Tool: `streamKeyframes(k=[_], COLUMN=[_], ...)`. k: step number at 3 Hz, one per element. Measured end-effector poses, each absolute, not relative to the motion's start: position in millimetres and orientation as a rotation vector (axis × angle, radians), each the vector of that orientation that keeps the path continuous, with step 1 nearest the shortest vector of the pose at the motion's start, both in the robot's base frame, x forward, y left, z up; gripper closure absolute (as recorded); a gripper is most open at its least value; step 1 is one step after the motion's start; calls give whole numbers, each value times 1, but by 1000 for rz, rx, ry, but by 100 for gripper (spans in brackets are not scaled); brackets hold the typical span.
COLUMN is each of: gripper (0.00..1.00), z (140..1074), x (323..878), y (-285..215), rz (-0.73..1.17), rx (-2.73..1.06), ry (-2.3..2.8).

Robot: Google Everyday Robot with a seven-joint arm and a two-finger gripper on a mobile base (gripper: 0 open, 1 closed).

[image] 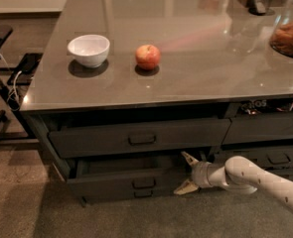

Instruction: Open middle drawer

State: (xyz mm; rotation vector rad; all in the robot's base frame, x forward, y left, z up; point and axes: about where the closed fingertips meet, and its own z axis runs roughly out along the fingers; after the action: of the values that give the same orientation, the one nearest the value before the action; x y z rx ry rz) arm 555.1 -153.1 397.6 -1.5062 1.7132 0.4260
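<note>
The gripper (185,173) hangs low in front of the cabinet, pointing to 9 o'clock, its two pale fingers (188,158) spread wide with nothing between them. One tip is up at 11 o'clock and the other down at 8. Its arm (265,182) runs off toward 4 o'clock. At 9 o'clock, just beside the tips, is the right end of the middle drawer (111,183), which stands partly out so its dark tray shows behind the front; whether the fingers touch it I cannot tell. The drawer's handle (143,182) lies farther along at 9 o'clock. The top drawer (96,140) sits shut at 10 o'clock. Up on the counter (195,68), an apple (147,56) is at 11 o'clock and a white bowl (89,49) is farther left, well apart from it.
</note>
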Motion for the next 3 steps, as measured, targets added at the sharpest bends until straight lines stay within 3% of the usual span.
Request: streamKeyframes(k=[3], gripper=[89], z=[405], x=[543], y=[-158], rz=[430], rx=[-1511], ry=[1703])
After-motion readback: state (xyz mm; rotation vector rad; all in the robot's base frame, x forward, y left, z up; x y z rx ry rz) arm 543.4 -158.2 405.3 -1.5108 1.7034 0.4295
